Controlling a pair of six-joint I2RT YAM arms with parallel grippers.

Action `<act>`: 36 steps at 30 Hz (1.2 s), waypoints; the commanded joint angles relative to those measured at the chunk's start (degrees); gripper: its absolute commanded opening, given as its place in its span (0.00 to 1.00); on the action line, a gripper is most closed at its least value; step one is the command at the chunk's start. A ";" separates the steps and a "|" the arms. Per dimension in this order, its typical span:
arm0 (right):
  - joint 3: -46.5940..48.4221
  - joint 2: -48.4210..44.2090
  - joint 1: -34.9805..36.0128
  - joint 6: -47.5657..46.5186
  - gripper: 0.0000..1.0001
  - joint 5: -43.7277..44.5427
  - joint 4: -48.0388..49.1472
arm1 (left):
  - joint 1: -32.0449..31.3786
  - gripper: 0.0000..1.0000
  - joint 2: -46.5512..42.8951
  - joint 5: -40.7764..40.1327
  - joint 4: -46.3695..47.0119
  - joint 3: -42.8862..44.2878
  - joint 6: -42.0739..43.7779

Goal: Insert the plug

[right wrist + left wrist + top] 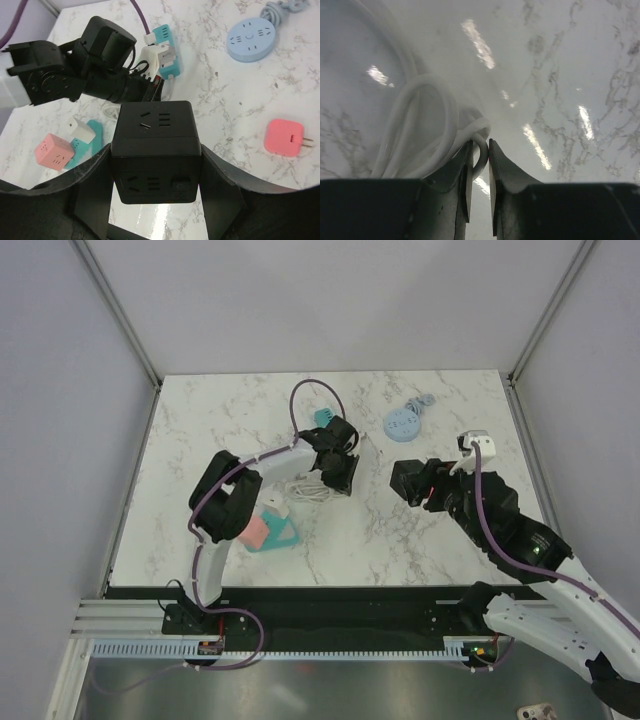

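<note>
My left gripper (341,478) is at the table's middle, its jaws nearly closed on a loop of white cable (482,150). The rest of the coiled cable (310,490) lies on the marble just left of it. The cable's plug end does not show clearly. My right gripper (418,483) is shut on a black cube socket (156,150) and holds it above the table, right of the left gripper (152,92). The cube's outlet faces point up and toward the right wrist camera.
A round blue power strip (403,423) lies at the back right. A teal power strip (323,417) lies behind the left gripper. A pink cube socket (257,530) and a white adapter on a teal block (82,131) lie front left. A pink plug adapter (284,138) lies to the right.
</note>
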 commanded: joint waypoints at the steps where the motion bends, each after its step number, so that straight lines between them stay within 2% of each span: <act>1: 6.16 3.61 0.18 2.27 0.00 6.52 -5.82 | -4.21 0.24 -5.42 4.53 0.17 -1.03 -5.24; 5: 12.31 7.22 0.18 3.41 0.00 11.27 -12.42 | -6.32 0.25 -8.23 7.07 2.19 -2.17 -8.93; 11: 19.95 11.26 0.18 2.28 0.00 12.07 -15.68 | -7.03 0.33 -11.50 12.16 6.67 -3.84 -13.59; 15: 24.62 15.57 0.18 1.22 0.00 11.54 -17.70 | -7.03 0.60 -13.16 13.85 7.56 -4.37 -15.62; 18: 28.31 19.96 0.09 -0.09 0.00 10.32 -18.67 | -6.59 0.63 -14.83 12.97 7.65 -4.37 -16.06; 21: 34.28 27.76 -0.61 -2.02 0.00 7.42 -20.16 | -3.61 0.65 -17.82 12.88 7.56 -4.81 -17.29; 24: 40.70 34.61 -1.40 -7.10 0.00 2.42 -21.30 | 2.18 0.68 -21.07 13.23 7.47 -6.39 -18.26; 31: 59.32 53.17 -5.00 -14.41 0.00 -7.77 -28.07 | 20.98 0.67 -26.96 18.92 7.29 -13.50 -17.04; 36: 66.81 65.48 -8.17 -19.43 0.00 -14.64 -30.01 | 25.66 0.67 -30.91 20.96 4.05 -15.53 -11.42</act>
